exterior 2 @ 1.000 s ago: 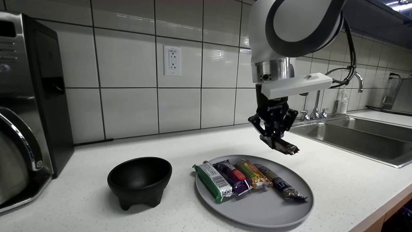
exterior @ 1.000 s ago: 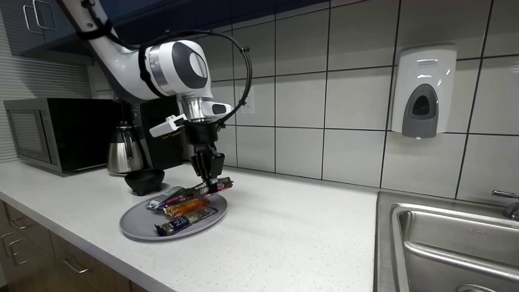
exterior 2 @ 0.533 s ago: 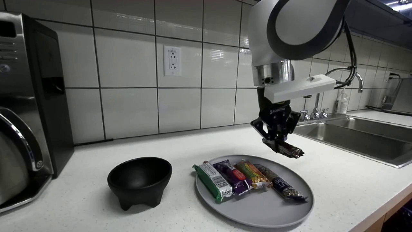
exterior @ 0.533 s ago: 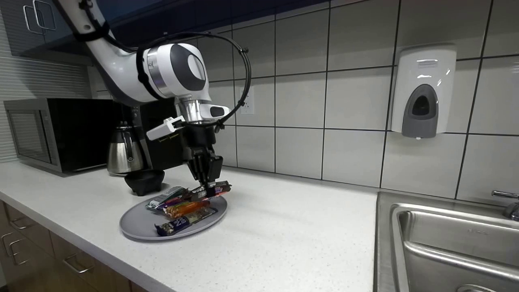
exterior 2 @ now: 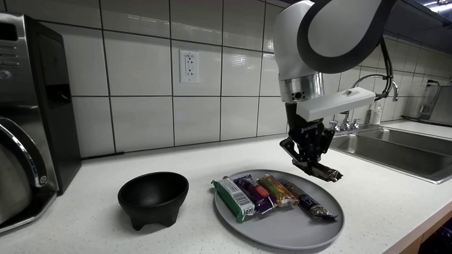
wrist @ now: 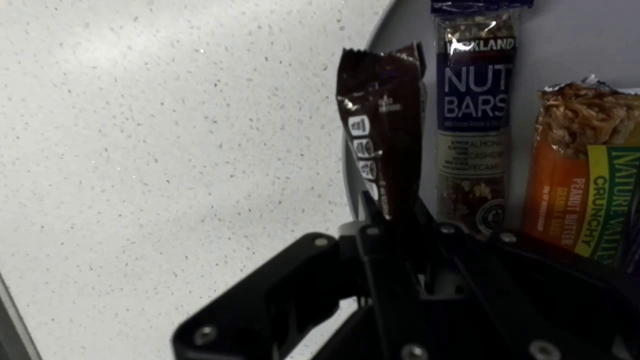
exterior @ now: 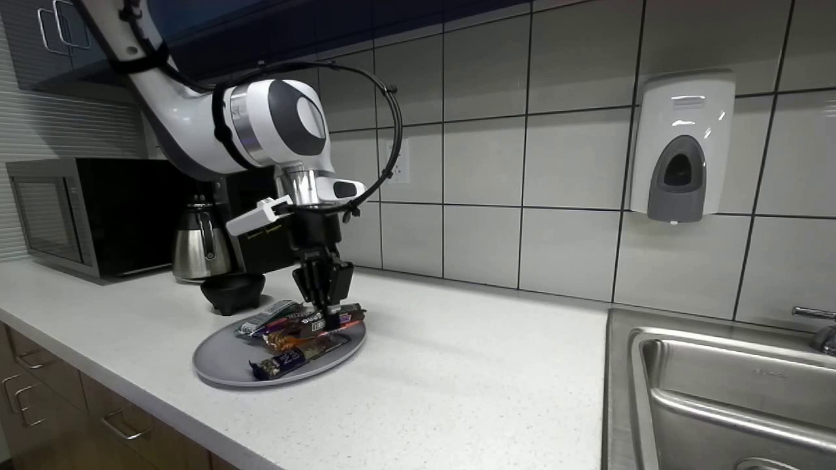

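My gripper [wrist: 397,212] is shut on a dark brown wrapped bar [wrist: 382,120], whose free end sticks out past the fingers. In an exterior view the held bar [exterior 2: 329,173] hangs above the right rim of a round grey plate [exterior 2: 282,234]. On the plate lie a blue-and-clear nut bar [wrist: 475,95], an orange granola bar [wrist: 557,200], a purple bar [exterior 2: 256,193] and a green-and-white bar [exterior 2: 233,198], side by side. The nut bar is nearest to the held one. The held bar touches nothing below.
A black footed bowl [exterior 2: 153,195] stands beside the plate. Behind it are a coffee machine [exterior 2: 39,98], a steel carafe [exterior: 199,245] and a microwave [exterior: 98,215]. A steel sink [exterior: 738,391] is set into the counter, and a tiled wall [exterior: 483,241] runs along the back.
My gripper has come down with the brown bar still in its grasp, closer to the plate's edge. The bars on the plate and the bowl have stayed put.
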You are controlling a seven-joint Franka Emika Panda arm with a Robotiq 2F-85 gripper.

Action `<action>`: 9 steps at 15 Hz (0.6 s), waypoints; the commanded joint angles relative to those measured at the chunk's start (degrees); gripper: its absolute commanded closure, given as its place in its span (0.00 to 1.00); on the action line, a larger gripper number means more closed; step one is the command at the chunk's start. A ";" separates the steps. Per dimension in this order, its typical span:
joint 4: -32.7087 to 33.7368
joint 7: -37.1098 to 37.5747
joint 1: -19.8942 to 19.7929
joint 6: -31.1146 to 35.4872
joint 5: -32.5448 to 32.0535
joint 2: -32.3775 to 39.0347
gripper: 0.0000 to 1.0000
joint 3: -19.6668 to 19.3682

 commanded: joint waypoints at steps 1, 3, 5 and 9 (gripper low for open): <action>-0.65 -1.88 -0.37 -0.79 -0.70 -0.58 0.96 0.45; -0.61 -2.45 -0.40 -0.74 -0.67 -0.26 0.96 0.39; -0.34 -2.81 -0.40 -0.74 -0.76 0.11 0.96 0.32; 0.25 -3.45 -0.29 -0.76 -0.68 0.86 0.60 0.31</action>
